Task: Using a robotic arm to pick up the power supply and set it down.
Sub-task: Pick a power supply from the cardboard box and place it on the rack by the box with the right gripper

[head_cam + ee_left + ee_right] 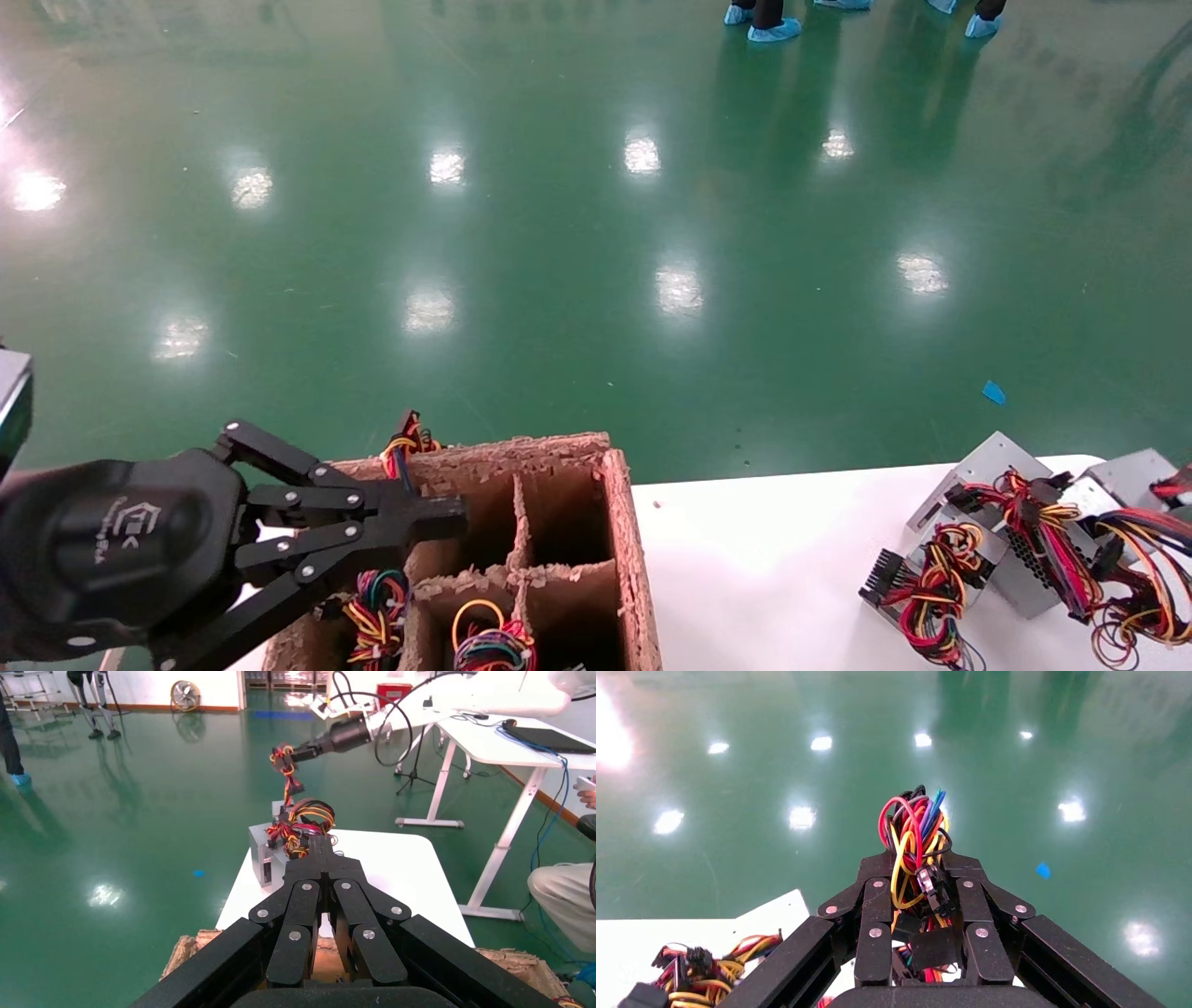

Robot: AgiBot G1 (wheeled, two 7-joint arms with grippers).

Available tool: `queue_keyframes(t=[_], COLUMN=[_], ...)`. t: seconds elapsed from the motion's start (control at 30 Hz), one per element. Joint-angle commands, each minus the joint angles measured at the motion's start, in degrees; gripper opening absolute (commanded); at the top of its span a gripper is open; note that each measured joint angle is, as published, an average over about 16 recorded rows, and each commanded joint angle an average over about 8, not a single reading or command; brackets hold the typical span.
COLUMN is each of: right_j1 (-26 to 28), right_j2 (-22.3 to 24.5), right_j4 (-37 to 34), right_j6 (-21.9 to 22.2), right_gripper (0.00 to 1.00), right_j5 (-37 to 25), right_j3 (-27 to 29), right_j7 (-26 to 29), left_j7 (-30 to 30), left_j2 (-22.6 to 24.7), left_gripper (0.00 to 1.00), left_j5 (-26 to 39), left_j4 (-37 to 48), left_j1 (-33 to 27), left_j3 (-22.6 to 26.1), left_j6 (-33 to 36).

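Observation:
My right gripper (916, 862) is shut on the red, yellow and black wire bundle (912, 822) of a power supply, whose metal box is hidden there. In the left wrist view the right gripper (294, 754) holds those wires (284, 766) up above silver-grey power supplies (266, 855) on the white table (393, 874). The head view shows these power supplies (992, 471) with tangled wires (936, 582) at the table's right end. My left gripper (454, 517) is shut and empty above the brown cardboard divided box (633, 559); its own view shows the left gripper (320, 843) closed.
Wire bundles (377, 606) lie in the cardboard box's compartments. Green floor lies beyond the white table (764, 559), with a blue scrap (994, 392) on it. People in blue shoe covers (773, 30) stand far off. A desk (492, 741) and a seated person (562, 888) are beyond the table.

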Motion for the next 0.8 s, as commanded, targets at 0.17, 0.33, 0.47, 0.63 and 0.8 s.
queue_keyframes(t=[0.17,0.33,0.47,0.63,0.8], right_j1=[-0.66,-1.18,-1.65,-2.68,-4.3], right_j2=[-0.56,0.4,1.57,2.98,3.83], right_j4=[-1.65,-1.9,-1.69,-1.39,-1.45], right_j6=[-0.84,-1.5,-1.62,-1.34,-1.42], right_gripper=[0.0,0.35,0.85,1.0,1.0], right_j5=[0.06,-0.18,-0.8,-1.03,-0.01], right_j3=[-0.22,-0.45,-0.98,-1.09,-0.16], right_j7=[-0.1,0.57,1.84,3.38,4.19], left_j7=[0.0,0.01,0.01,0.01,0.02], left_j2=[0.0,-0.01,-0.01,-0.01,-0.01], left_gripper=[0.0,0.0,0.0,0.0,0.0], left_j5=[-0.01,-0.01,-0.01,-0.02,-0.02], left_j4=[0.0,0.0,0.0,0.0,0.0], left_j1=[0.0,0.0,0.0,-0.01,-0.01], left_j3=[0.01,0.01,0.02,0.03,0.03], left_j6=[0.0,-0.01,-0.01,-0.01,-0.01])
